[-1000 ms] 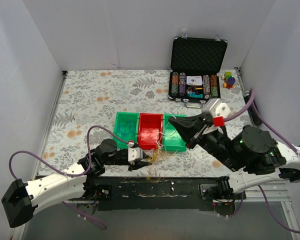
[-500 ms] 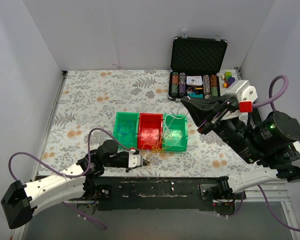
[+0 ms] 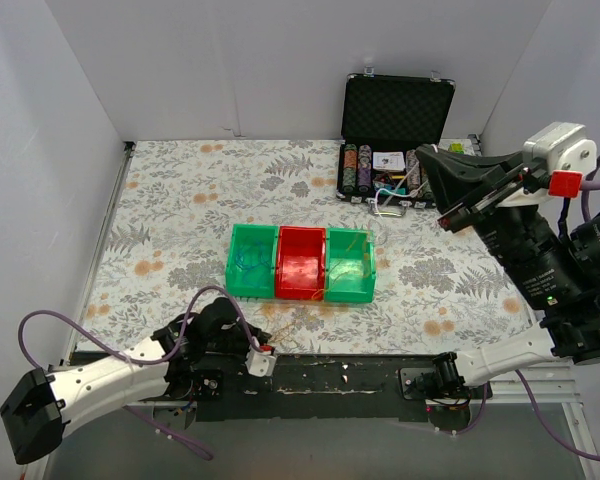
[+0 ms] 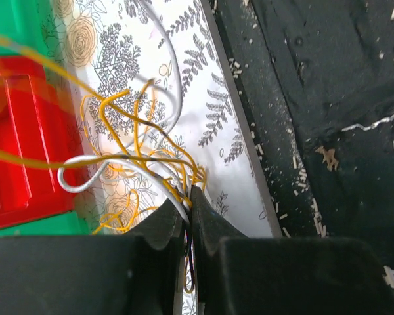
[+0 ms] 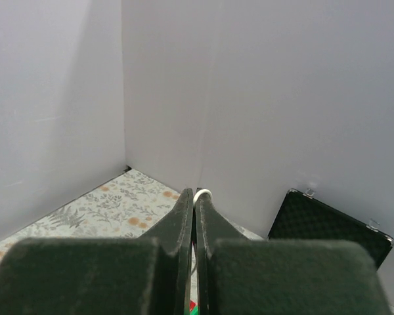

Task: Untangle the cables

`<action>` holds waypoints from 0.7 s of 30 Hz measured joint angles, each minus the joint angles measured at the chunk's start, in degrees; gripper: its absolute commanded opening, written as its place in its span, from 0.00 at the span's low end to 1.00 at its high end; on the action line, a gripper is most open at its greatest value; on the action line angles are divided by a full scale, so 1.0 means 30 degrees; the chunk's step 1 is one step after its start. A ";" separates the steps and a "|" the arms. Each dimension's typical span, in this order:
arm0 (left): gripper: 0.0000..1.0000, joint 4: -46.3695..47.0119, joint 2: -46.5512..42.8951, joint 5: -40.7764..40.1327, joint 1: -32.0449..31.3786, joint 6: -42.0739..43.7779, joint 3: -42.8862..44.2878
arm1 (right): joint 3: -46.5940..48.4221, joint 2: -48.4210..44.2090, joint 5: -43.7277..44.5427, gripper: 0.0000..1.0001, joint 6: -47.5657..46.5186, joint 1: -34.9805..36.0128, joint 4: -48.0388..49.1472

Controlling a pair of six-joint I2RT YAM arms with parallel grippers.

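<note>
Looking at the cables [image 4: 151,157], you find a loose snarl of yellow-orange and white strands lying on the flowered desk [image 3: 180,200], just beside its near edge and in front of the red bin [image 3: 298,292]. Your left hand [image 4: 190,197] sits low at that edge, pinched tight on the snarl, with the strands running down between its closed fingers. From there thin strands lead up and away over the row of bins, where the red one stands between the left green bin [image 3: 250,290] and the right green bin [image 3: 350,293]; some pale strands lie in the right one. They head toward your right hand [image 3: 427,165], raised high over the far right of the desk, close to the open poker-chip case [image 3: 395,110]. That hand is closed too, and its wrist view shows a small white loop poking out at the fingertips, so it has a white cable nipped. Another pale loop hangs just in front of the case.
</note>
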 measured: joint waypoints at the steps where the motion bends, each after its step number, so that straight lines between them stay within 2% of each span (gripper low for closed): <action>1: 0.00 -0.0102 -0.0102 -0.0131 0.0000 0.0372 0.0000 | 0.0022 0.0007 0.0124 0.01 -0.0415 0.0000 0.0328; 9: 0.00 -0.0605 0.0474 -0.0918 0.0000 0.1821 0.0000 | 0.1384 0.0670 0.1443 0.01 -0.4291 0.0000 0.2841; 19: 0.00 -0.0867 -0.0641 -0.1071 0.0000 0.2725 -0.0095 | 0.6528 0.3177 0.2062 0.01 -1.0069 0.0000 0.6149; 20: 0.02 -0.0874 -0.0721 -0.1093 0.0000 0.2812 -0.0153 | 0.6732 0.3213 0.2004 0.01 -1.0222 0.0000 0.6288; 21: 0.30 -0.0874 -0.0758 -0.1107 0.0000 0.2805 -0.0226 | 0.6703 0.3184 0.1945 0.01 -1.0280 0.0000 0.6302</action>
